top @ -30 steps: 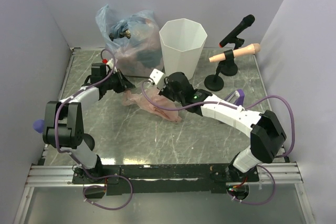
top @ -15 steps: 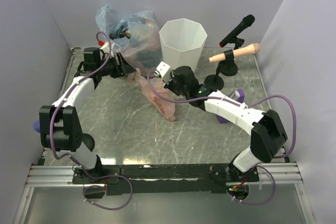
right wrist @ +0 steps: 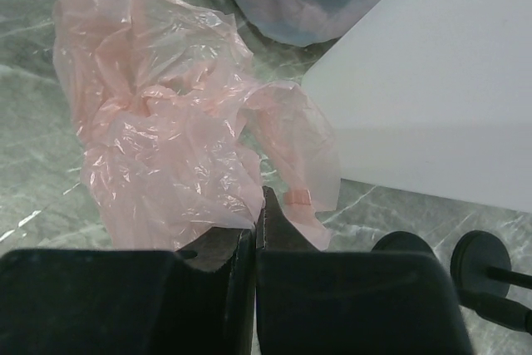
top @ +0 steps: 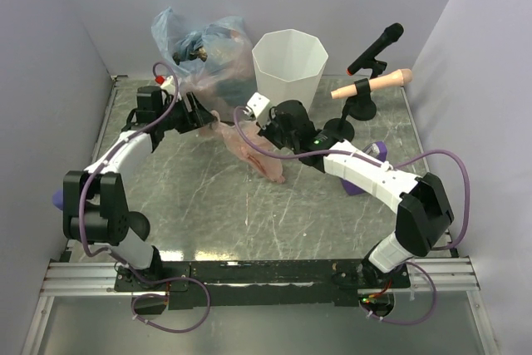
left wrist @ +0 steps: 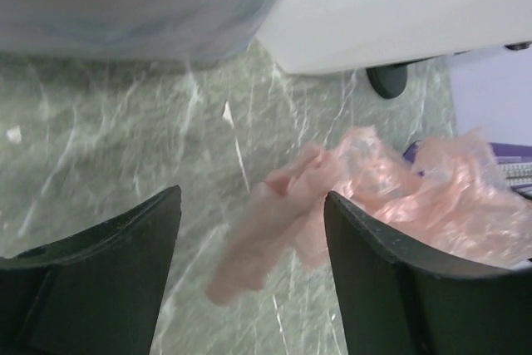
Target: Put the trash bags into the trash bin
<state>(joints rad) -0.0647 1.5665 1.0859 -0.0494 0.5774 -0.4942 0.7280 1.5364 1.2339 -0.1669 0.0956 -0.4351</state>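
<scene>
A crumpled pink trash bag (top: pixel 249 151) hangs above the marble table in front of the white faceted trash bin (top: pixel 289 64). My right gripper (top: pixel 264 128) is shut on the bag's upper edge; in the right wrist view the jaws (right wrist: pixel 259 205) pinch the pink film (right wrist: pixel 158 139) beside the bin wall (right wrist: pixel 432 106). My left gripper (top: pixel 199 118) is open at the bag's left end. In the left wrist view that loose end (left wrist: pixel 266 234) sits between the spread fingers (left wrist: pixel 125 263), touching neither. A stuffed clear-bluish bag (top: pixel 199 51) stands left of the bin.
A black microphone (top: pixel 378 43) and a peach-coloured handle (top: pixel 382 81) stand on round-based stands (top: pixel 341 130) right of the bin. A purple object (top: pixel 378 154) lies behind my right arm. Grey walls close in the left, back and right.
My left gripper opened and let go of the pink bag, rising a little. My right gripper carried its end of the bag a little closer to the bin.
</scene>
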